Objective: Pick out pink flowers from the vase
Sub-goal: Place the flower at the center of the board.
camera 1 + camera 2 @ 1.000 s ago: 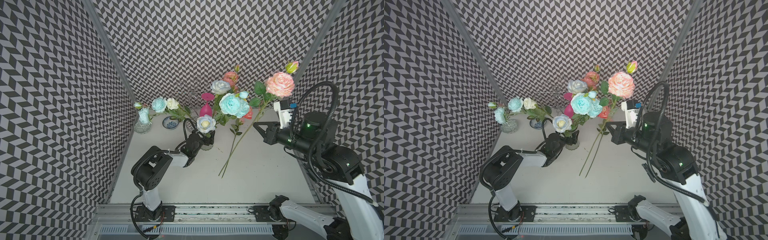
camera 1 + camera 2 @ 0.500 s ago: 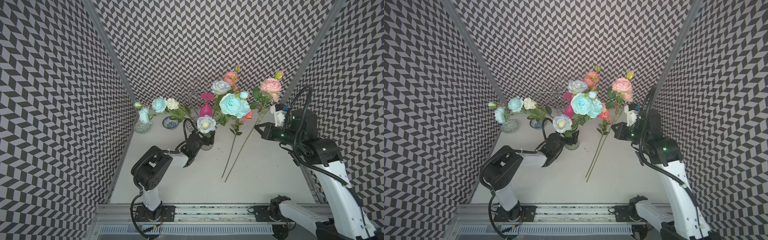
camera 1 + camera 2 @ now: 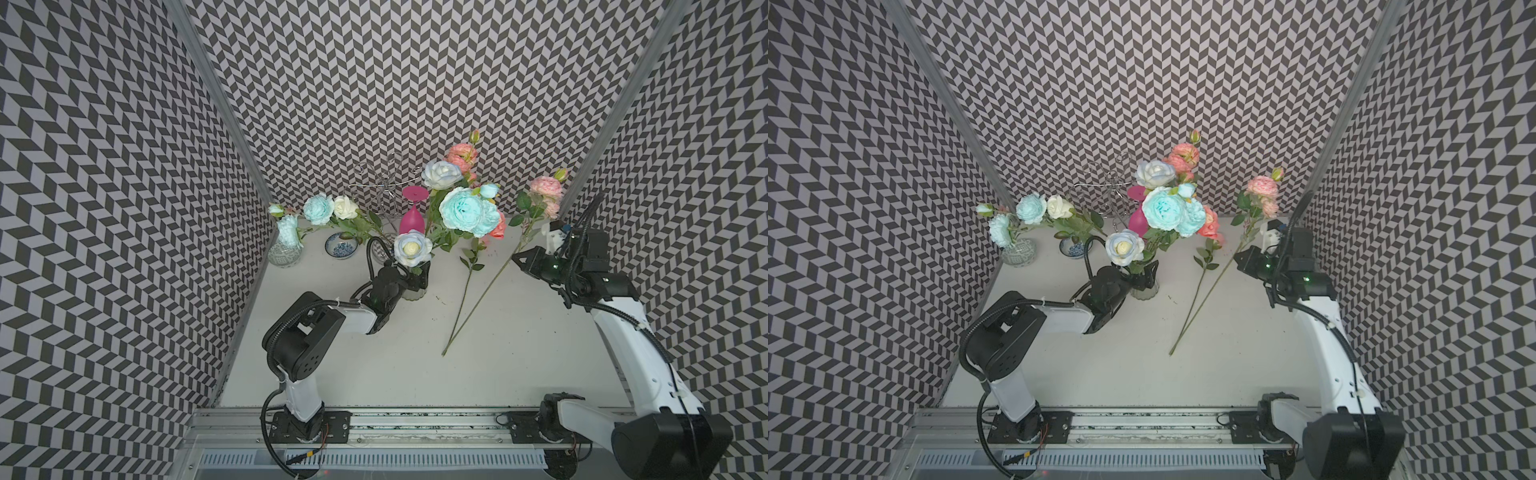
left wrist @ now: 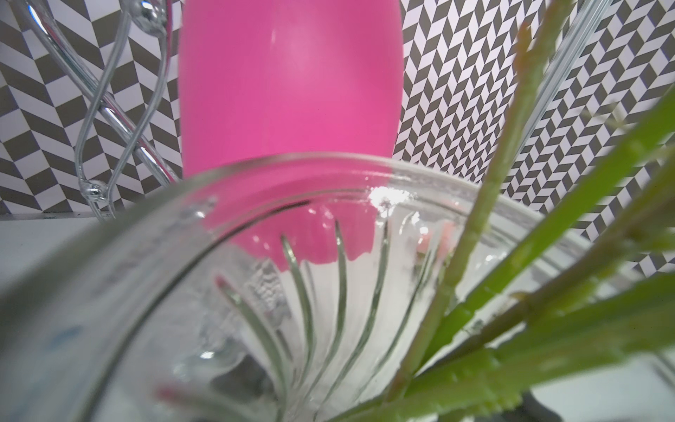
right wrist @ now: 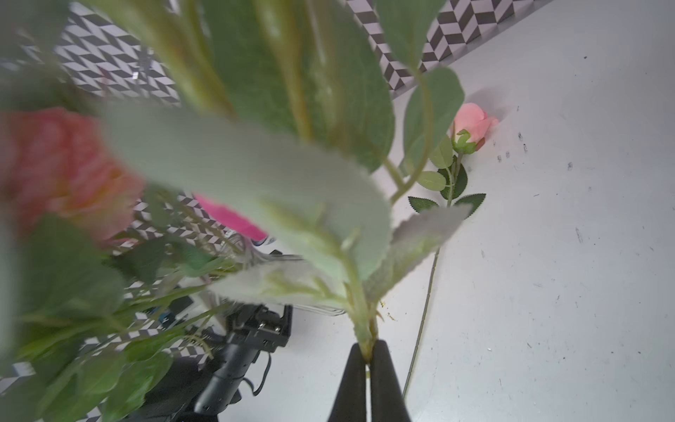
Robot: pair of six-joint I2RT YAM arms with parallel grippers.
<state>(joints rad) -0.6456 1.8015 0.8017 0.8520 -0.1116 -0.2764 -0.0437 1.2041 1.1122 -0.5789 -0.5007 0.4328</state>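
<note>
Right gripper [image 3: 517, 258], clamped on a pink peony [image 3: 545, 187] stem, has lowered it clear of the vase [image 3: 1144, 291] toward the table [image 3: 374, 374] beneath it: another pink bloom out. Left gripper [image 3: 1142, 275] sits at the vase, hold unclear.

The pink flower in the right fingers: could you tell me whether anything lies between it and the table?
Only a second pink flower, lying on the table close beside the stem of the held flower; whether the stems touch is unclear. The rest of the table near it looks bare.
</note>
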